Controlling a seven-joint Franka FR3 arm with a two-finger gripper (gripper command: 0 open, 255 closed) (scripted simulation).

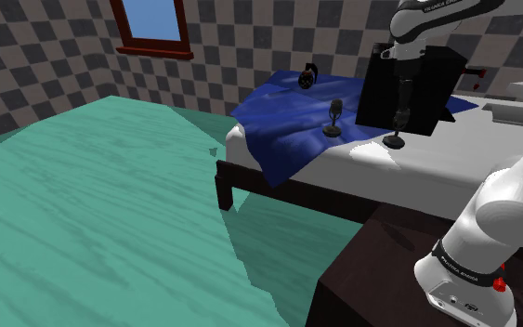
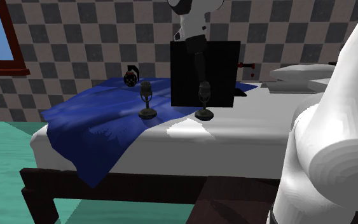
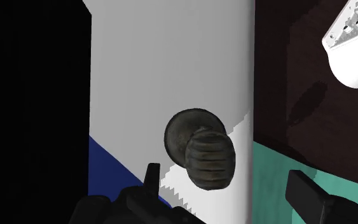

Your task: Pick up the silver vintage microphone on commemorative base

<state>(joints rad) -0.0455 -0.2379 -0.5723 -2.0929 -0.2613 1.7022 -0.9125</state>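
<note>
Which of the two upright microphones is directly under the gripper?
The microphone on the bare white sheet, framed by the open gripper above it; the other microphone stands aside on the blue blanket.

Dark microphone [image 3: 207, 157] on white bed [image 3: 171, 63], pincer [image 3: 225, 181] spread either side, blue blanket [image 3: 107, 167] corner

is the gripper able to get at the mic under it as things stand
Probably yes: the gripper hangs over the mic on the bed, jaws open either side of its head, with nothing between. The second mic stands apart.
</note>
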